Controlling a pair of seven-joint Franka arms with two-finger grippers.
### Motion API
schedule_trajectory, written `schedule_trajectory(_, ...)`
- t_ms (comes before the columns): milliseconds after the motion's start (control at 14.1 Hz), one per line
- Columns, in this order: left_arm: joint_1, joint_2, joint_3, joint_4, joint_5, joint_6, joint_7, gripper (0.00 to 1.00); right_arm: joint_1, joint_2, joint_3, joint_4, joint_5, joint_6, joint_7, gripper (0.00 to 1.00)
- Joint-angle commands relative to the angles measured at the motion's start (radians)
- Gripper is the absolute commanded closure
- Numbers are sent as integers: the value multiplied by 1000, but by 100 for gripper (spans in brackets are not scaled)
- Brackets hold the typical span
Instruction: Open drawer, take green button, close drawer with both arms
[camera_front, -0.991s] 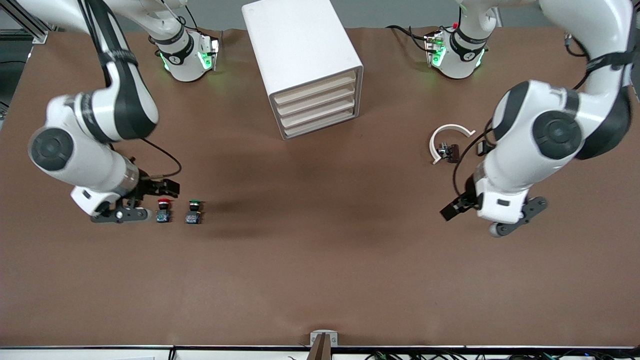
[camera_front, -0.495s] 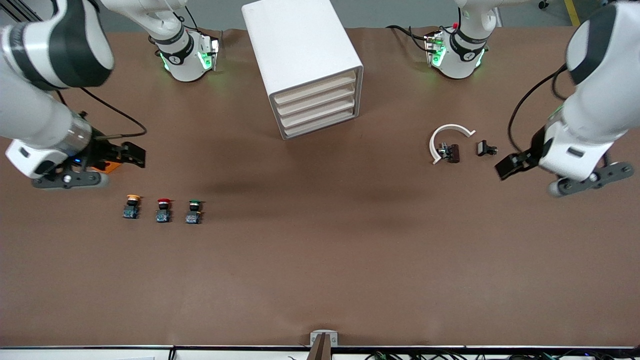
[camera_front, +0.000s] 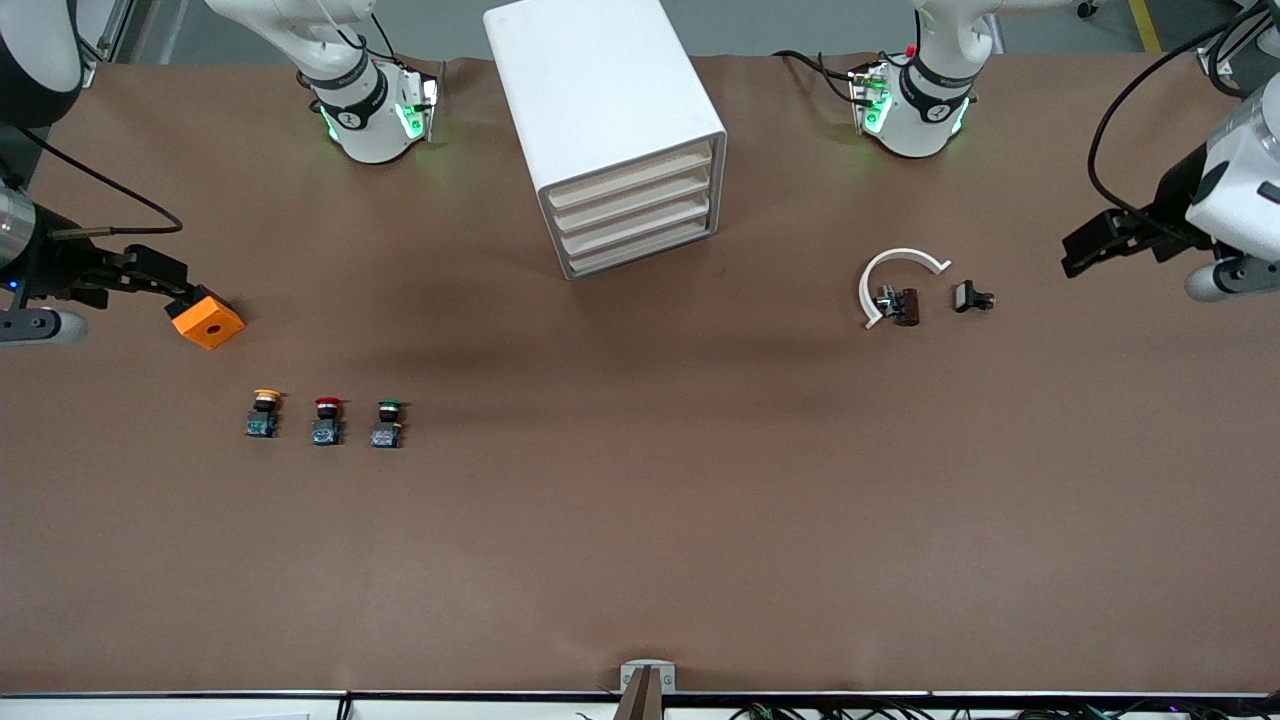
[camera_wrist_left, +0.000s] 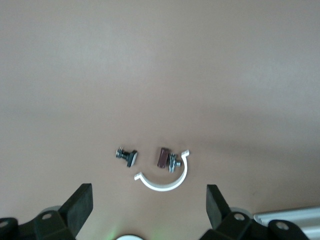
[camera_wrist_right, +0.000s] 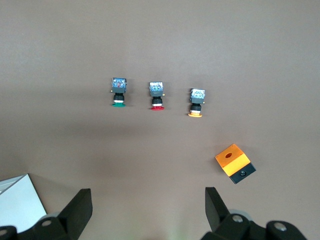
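The white cabinet (camera_front: 600, 90) stands at the table's robot side, and all four of its beige-fronted drawers (camera_front: 635, 215) are shut. The green-capped button (camera_front: 387, 424) stands on the table in a row with a red-capped (camera_front: 326, 422) and a yellow-capped one (camera_front: 264, 415). It also shows in the right wrist view (camera_wrist_right: 118, 91). My right gripper (camera_front: 150, 272) is open and empty, high over the right arm's end of the table, also seen in its wrist view (camera_wrist_right: 148, 205). My left gripper (camera_front: 1098, 245) is open and empty over the left arm's end, also seen in its wrist view (camera_wrist_left: 148, 205).
An orange block with a black base (camera_front: 206, 321) lies near the right gripper, farther from the front camera than the buttons. A white C-shaped clip (camera_front: 900, 275) and two small dark parts (camera_front: 972, 297) lie toward the left arm's end.
Both arms have lifted and swung outward toward their own ends of the table. The right arm's move uncovered the yellow-capped button and the orange block.
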Motion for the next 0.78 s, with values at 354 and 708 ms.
schedule_trajectory(354,4,-130,10,-116,-15,-19,106,0,-5,8,20,85,-8,-28,-6,0)
schedule_trajectory(708,7,-124,13,-108,-22,-32,94,0,-3,9,21,85,-5,-26,-13,0)
